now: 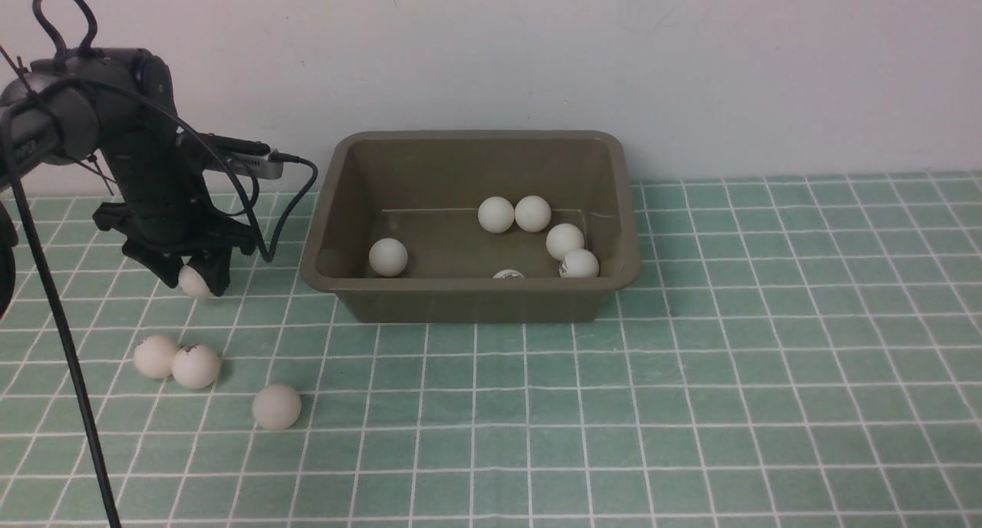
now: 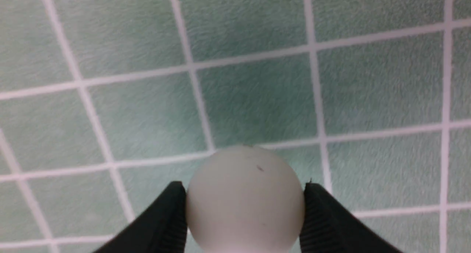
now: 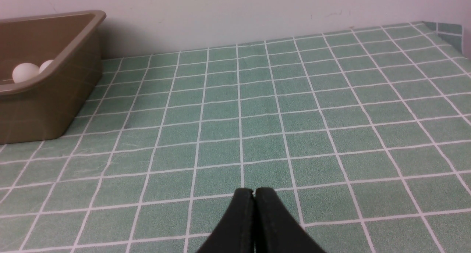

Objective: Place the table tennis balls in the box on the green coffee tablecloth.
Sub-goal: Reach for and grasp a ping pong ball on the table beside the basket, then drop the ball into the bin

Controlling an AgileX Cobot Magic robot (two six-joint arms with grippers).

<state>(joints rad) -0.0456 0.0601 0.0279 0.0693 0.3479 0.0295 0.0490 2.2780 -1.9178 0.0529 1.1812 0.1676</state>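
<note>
The olive-brown box stands on the green coffee tablecloth at the back middle, with several white table tennis balls inside. Three more balls lie loose on the cloth at the front left. My left gripper points down at the cloth left of the box. It is shut on one table tennis ball, and both black fingers press its sides. Whether that ball rests on the cloth I cannot tell. My right gripper is shut on nothing, high over the cloth to the right of the box.
A pale wall runs close behind the box. The left arm's black cable loops down near the box's left rim. The cloth's far right corner shows in the right wrist view.
</note>
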